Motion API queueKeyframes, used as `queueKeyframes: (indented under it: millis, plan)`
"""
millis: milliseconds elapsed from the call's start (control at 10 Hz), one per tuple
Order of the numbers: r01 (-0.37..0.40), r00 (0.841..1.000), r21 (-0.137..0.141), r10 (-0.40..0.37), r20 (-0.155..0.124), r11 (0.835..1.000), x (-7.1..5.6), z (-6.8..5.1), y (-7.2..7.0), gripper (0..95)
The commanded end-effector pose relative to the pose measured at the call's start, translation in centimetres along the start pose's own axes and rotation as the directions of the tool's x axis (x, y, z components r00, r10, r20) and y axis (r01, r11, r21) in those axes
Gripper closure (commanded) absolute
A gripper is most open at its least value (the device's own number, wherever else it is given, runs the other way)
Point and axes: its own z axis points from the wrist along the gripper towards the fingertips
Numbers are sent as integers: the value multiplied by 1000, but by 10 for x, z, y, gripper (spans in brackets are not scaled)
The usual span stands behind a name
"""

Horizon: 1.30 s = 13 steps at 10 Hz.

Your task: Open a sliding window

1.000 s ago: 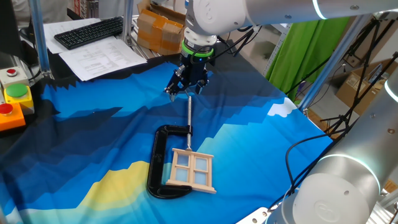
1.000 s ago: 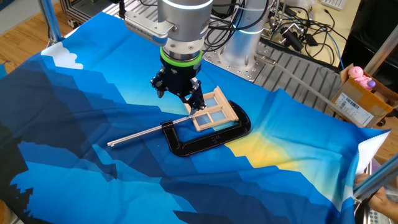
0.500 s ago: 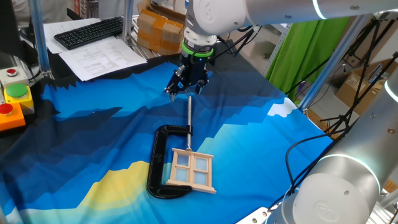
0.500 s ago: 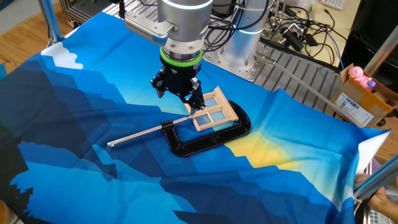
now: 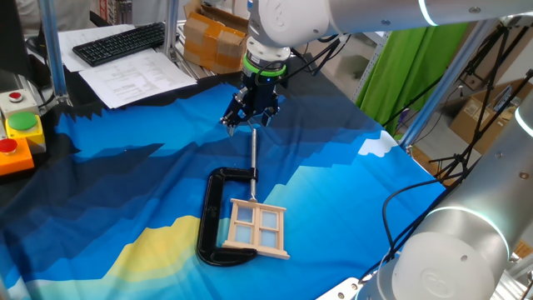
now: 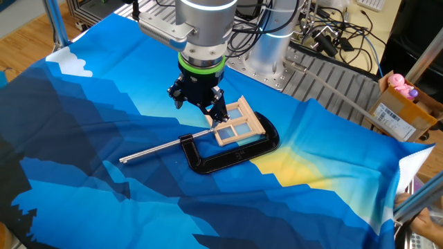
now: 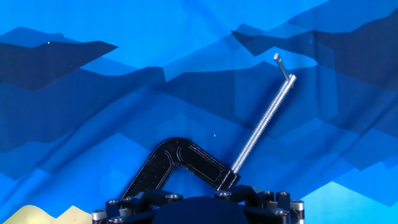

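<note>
While the sliding window (image 5: 258, 228) lies flat on the blue patterned cloth (image 5: 141, 175), held in the mouth of a black C-clamp (image 5: 213, 218), nothing has touched it, so I judge the task to be at its very start: the approach. It is a small frame of pale bare wood, its cross bars dividing it into four bluish see-through panes, and I cannot tell from these views which part of it slides or which way. From the clamp a metal screw rod (image 5: 253, 150) runs out across the cloth towards the gripper (image 5: 251, 117), which hangs above the far end of that rod, pointing down, its fingers spread wide with nothing between them. In the other fixed view the gripper (image 6: 199, 101) overlaps the upper left corner of the window (image 6: 239, 121), yet it is well above it, not in contact. The hand view shows only the clamp's bend (image 7: 176, 163) and the threaded rod (image 7: 261, 123); the window is outside it. The next move, as I read it, calls for descending straight down and taking hold of the end of the screw rod, while the clamp keeps the frame from shifting.
</note>
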Motion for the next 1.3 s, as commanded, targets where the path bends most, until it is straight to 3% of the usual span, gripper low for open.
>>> queueKeyframes:
  millis: [100, 200, 600, 800, 900, 1100, 1200, 1300]
  plan:
    - [0, 1000, 0, 0, 0, 1000, 0, 0, 0, 950]
    - [-215, 976, -21, 214, -41, 976, 1, 1, 0, 950]
    - [-211, 977, -17, 211, -34, 977, 26, 16, 4, 950]
    - [-214, 976, -9, 214, -41, 977, 33, 18, 4, 950]
    - [-200, 978, 18, 201, -56, 980, 40, 21, 2, 950]
    - [-199, 977, 33, 200, -72, 980, 58, 31, -5, 950]
    - [-187, 978, 47, 191, -86, 981, 57, 32, -4, 950]
    - [-167, 981, 84, 174, -88, 982, 56, 34, -5, 950]
